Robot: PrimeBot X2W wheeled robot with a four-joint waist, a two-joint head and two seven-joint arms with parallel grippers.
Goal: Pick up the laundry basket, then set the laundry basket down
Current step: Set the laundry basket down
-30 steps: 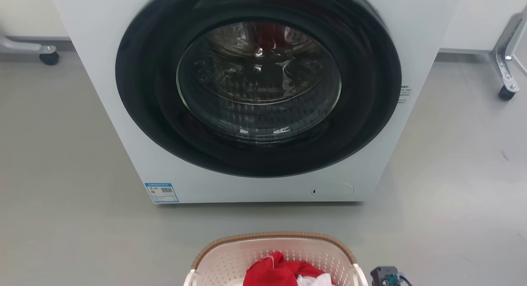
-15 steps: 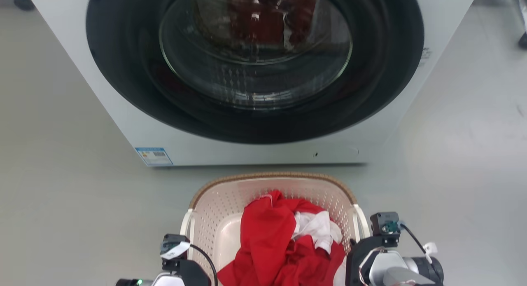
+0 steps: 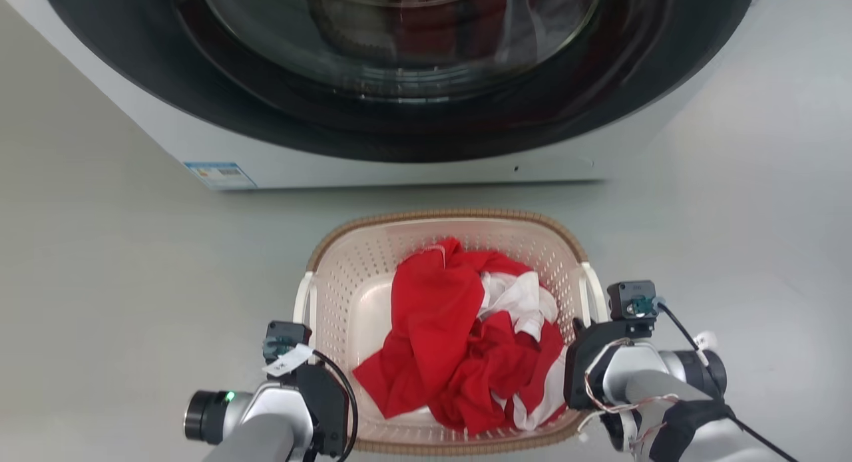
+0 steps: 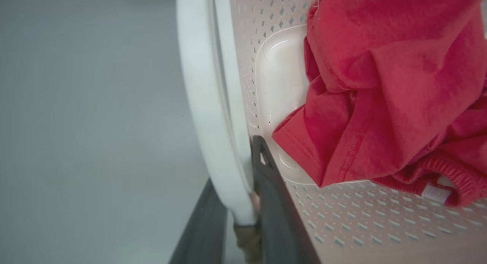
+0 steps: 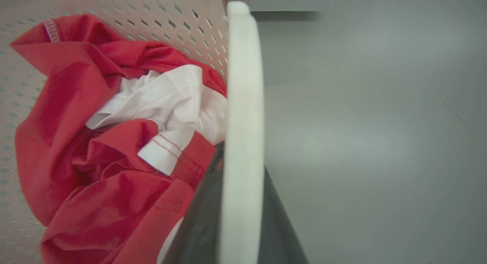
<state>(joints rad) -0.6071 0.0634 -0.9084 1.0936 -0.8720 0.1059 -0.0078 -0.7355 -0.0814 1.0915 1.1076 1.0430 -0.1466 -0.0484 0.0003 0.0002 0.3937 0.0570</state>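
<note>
Nearest in, both arms are committed. The left hand (image 4: 235,172) has its two dark fingers pinched narrow around the left handle (image 4: 205,104), one finger outside the white bar and one inside, against the perforated wall. Over on the right, the right hand (image 5: 243,161) does the same, clamped on the right handle (image 5: 243,85). Between them sits the laundry basket (image 3: 446,216), either on the grey floor (image 3: 133,282) or just clear of it; the views don't settle which. Inside is a heap of red clothes (image 3: 439,315), with a white garment (image 3: 522,299) tucked toward the right wall. Beyond the far rim looms the washer (image 3: 399,172). The grip looks made on both sides, so this reads as the carrying part of the job. The next move calls for both arms travelling together and level, so the load doesn't tip, while staying off the washer front just ahead.
</note>
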